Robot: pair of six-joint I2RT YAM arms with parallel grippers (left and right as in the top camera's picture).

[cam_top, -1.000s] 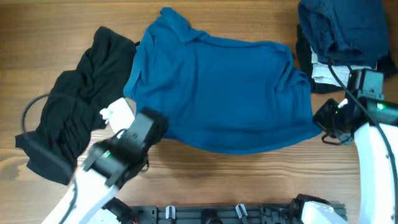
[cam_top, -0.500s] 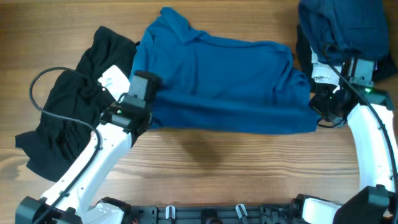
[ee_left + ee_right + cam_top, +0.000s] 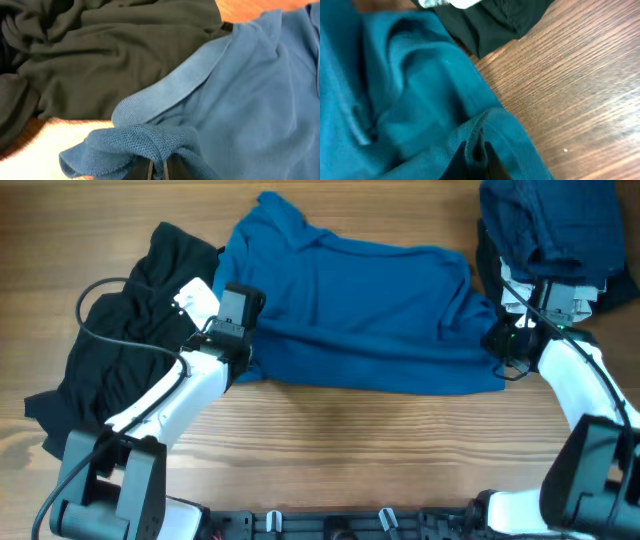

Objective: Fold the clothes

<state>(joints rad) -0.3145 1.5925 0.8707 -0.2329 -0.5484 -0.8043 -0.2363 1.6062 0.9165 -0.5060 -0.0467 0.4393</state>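
Royal-blue garment (image 3: 350,310), hem pinched by left end effector (image 3: 159,166), corner pinched by right end effector (image 3: 476,152)

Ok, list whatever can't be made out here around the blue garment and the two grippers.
Left gripper fingertips: left wrist view, wrapped in bunched blue garment hem, cut by the bottom edge.
Right gripper fingertips: right wrist view, buried in the same cloth.
Black garment: overhead, partly under the left arm.
Navy garment: overhead, cut by the top edge.
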